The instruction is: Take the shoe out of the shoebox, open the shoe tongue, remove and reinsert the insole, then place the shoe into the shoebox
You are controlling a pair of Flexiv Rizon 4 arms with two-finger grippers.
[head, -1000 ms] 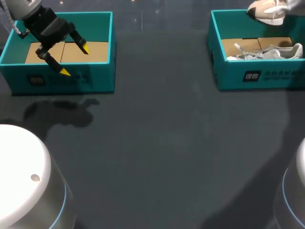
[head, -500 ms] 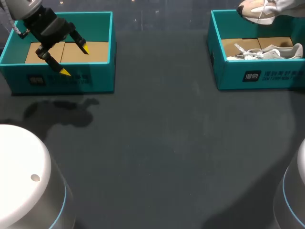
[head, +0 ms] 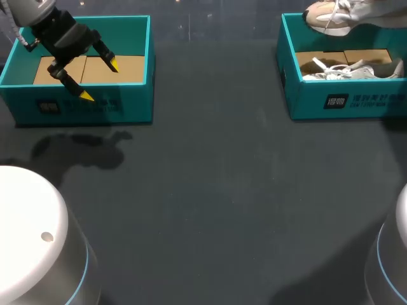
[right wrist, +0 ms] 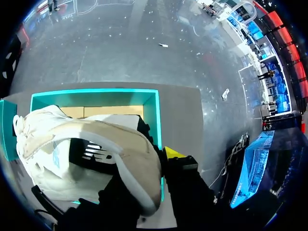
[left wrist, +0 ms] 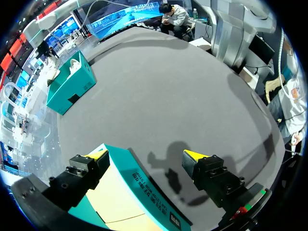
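While the shoe (right wrist: pixel 96 132) hangs above the shoebox (right wrist: pixel 155 115), the right end effector (right wrist: pixel 161 161) pinches it.

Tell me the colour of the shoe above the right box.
Cream shoe with beige trim; best in right wrist view.

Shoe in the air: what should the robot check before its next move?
1. Grip: right tool holds lifted shoe: ok.
2. Lifted shoe is above the right shoebox rim: ok.
3. Dangling lace free of that box: cannot tell.
4. Other shoe lies inside the right shoebox: ok.
5. Helper: left tool open over the left shoebox: ok.
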